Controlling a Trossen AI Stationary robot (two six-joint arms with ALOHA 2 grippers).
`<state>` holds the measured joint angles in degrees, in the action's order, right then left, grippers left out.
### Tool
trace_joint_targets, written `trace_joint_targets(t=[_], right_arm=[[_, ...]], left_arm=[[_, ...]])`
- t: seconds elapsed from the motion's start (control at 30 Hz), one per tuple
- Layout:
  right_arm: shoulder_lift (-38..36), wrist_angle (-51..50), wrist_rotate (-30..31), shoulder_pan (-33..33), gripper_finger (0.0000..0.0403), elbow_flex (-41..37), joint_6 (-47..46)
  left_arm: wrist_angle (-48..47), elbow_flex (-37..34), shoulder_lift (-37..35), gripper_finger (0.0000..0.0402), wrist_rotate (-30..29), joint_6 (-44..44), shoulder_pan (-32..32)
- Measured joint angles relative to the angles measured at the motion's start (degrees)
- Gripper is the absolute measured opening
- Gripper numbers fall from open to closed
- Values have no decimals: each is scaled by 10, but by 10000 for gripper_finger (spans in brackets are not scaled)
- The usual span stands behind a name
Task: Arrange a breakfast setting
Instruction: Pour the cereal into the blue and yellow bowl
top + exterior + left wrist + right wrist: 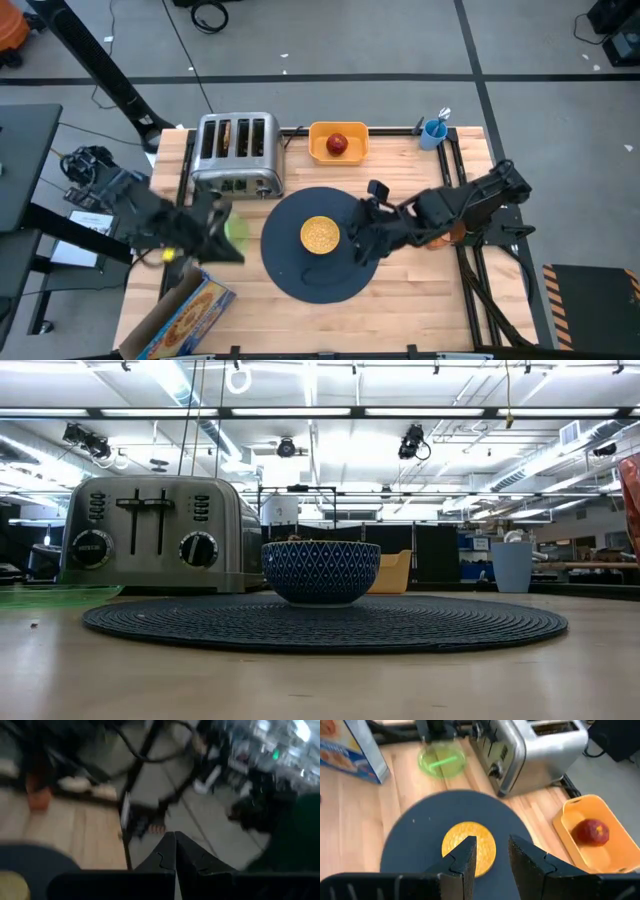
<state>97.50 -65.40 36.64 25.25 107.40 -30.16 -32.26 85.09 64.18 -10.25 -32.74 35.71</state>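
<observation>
1. High view: round dark mat (318,243) mid-table, yellow bowl (320,235) sitting on it. Green plate (236,229) on the wood left of the mat, in front of the silver toaster (237,153). Red apple (338,144) inside the yellow tub (338,141) at the table's far edge. Blue cup (434,131) at the far right corner, cereal box (175,318) at the near left. Left gripper (205,228) blurred, beside the plate. Right gripper (360,240) over the mat's right part, just beside the bowl.
2. Low view: bowl shows a blue patterned outside, on the mat; toaster behind; plate edge at far left.
3. Left wrist view: left fingers (165,855) pressed together, nothing between them.
4. Right wrist view: right fingers (465,855) slightly spread, empty, above the bowl; plate carries a green stick-shaped thing (443,762); toast slices (553,727) in the toaster slots.
</observation>
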Motion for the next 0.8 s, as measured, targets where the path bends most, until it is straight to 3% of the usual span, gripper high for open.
trace_joint_targets(t=[0.23, 0.4, 0.6, 0.8], right_arm=[[0, 2, 13, 33, 121, -81, -34], [0, 14, 14, 35, 121, -143, -84], [0, 87, 26, 31, 121, -218, -89], [0, 159, 35, 14, 121, -260, -77]], left_arm=[[-205, 159, 101, 4, 3, -188, 84], [-308, 259, 141, 3, 52, -386, 134], [-386, 356, 170, 3, 110, -633, 205], [-393, 377, 172, 3, 132, -853, 280]])
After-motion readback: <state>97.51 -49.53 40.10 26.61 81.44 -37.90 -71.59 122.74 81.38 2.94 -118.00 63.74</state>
